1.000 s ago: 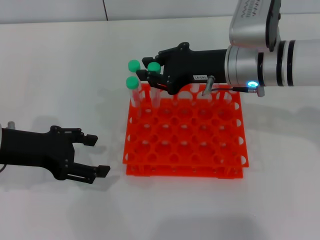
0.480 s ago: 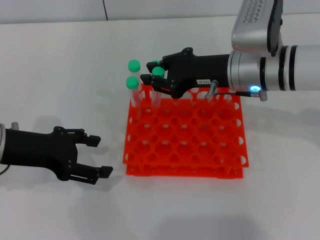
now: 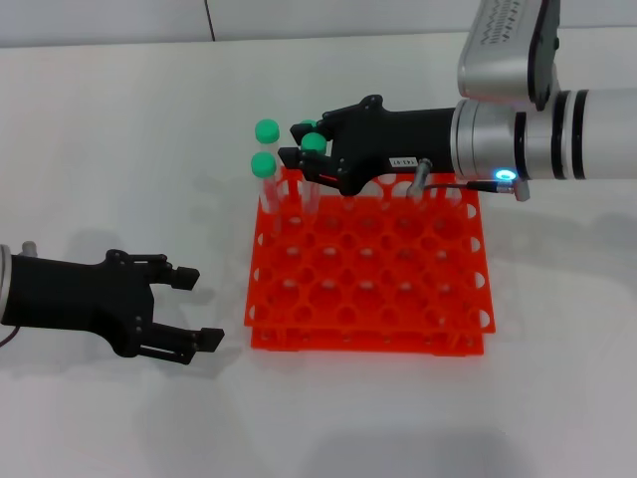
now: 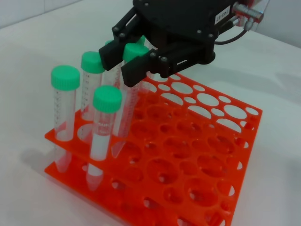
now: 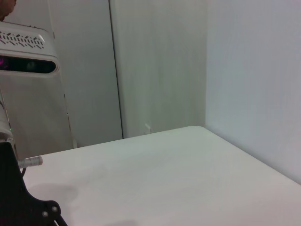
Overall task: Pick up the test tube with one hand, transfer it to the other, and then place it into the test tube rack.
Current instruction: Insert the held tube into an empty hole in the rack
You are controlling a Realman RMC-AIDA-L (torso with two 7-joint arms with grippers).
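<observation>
Tubes: we count at least four green-capped tubes at the rack's (image 3: 366, 271) far-left corner.
test tube (image 3: 312, 175): in a hole there, leaning; right gripper (image 3: 296, 149) is clamped just under its cap.
left gripper (image 3: 194, 309): left of the rack, jaws apart, empty.
handling: we judge it light, stiff, slick plastic; hold near the cap.
risk: neighbouring tubes (image 4: 64, 109) stand close beside it.

tubes (image 3: 264, 164) in rack's (image 3: 368, 289) far-left corner, left hand (image 3: 184, 309) left
</observation>
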